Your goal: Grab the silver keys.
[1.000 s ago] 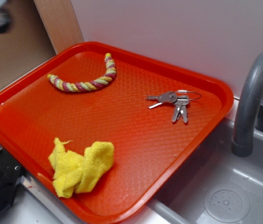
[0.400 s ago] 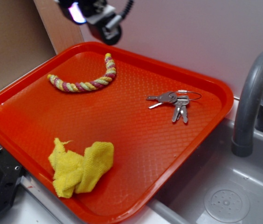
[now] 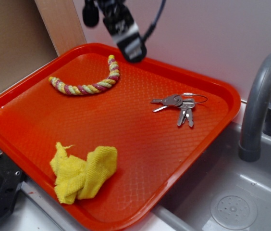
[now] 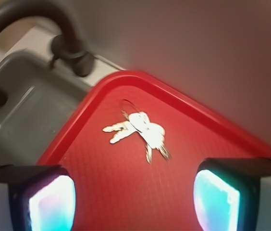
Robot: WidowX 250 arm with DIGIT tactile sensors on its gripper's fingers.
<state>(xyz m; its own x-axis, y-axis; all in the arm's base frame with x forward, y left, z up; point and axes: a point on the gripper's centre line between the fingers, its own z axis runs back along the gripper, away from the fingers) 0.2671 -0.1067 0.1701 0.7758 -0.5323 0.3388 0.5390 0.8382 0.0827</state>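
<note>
Gripper spread wide and empty above the tray's far edge

Gripper (image 4: 133, 199) hangs in the air with its two fingers (image 4: 46, 199) set wide apart, holding nothing and touching nothing; in the exterior view it (image 3: 126, 41) sits above the back rim of the red tray (image 3: 25, 139), near one end of the braided rope. From the left of that view: a crumpled yellow cloth (image 3: 81, 173) lies at the tray's near edge, the curved rope (image 3: 90, 82) of yellow and red strands rests toward the far left corner, and the silver keys (image 3: 179, 106) lie flat on the tray's right side, well apart from the gripper, their thin wire loop pointing toward the right rim. Beside the tray, on the right, stands a grey faucet (image 3: 260, 101) over a grey sink (image 3: 231, 202). The wrist view shows the keys (image 4: 138, 130) on the tray ahead, between the lines of the two fingers, though blurred
</note>
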